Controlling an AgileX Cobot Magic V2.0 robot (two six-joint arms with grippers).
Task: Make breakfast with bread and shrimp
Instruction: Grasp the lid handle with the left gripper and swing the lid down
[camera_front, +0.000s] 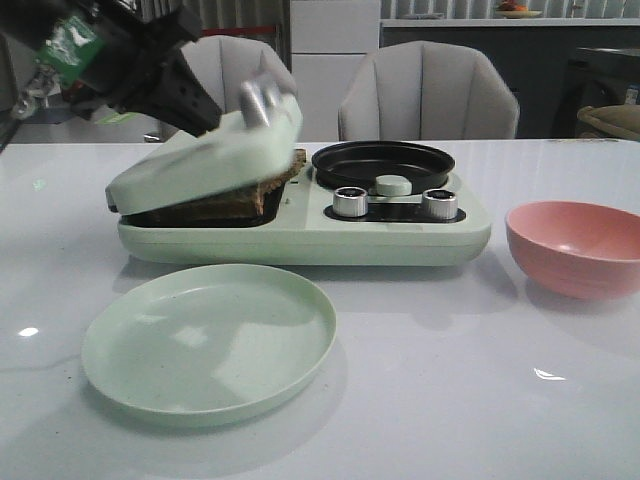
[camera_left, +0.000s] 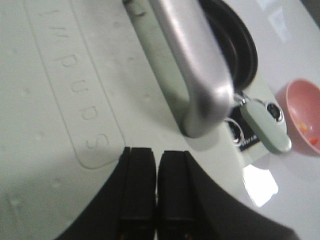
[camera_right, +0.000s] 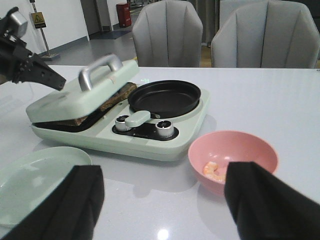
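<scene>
At the far left, the left tool (camera_front: 215, 112) hangs above the pale green hinged lid (camera_front: 200, 160) of the sandwich press, its two black fingers (camera_left: 136, 187) drawn together with only a thin seam between them and nothing held. Most of the arm behind it is cut off by the picture's edge. The silver metal handle (camera_front: 262, 100) on the lid is blurred in the front view. The lid sits tilted, not fully down, and hides most of the brown-crusted bread (camera_front: 283, 178); only a dark edge shows in the gap on the right side of the lid.

Nearer, a round pale green plate (camera_front: 208, 342) lies on the white glossy bench (camera_front: 450, 400), just in front of the pale green breakfast appliance (camera_front: 400, 238), with open surface around it.

Further right, the round black frying pan (camera_front: 383, 163) sits behind two silver knobs (camera_front: 350, 201).

At the right, a pink round bowl (camera_front: 576, 246) stands apart from the appliance, cut by the picture's edge; pale orange shrimp (camera_right: 214, 170) lie inside.

The right tool (camera_right: 165, 200) has its black fingers spread wide, holding nothing.
</scene>
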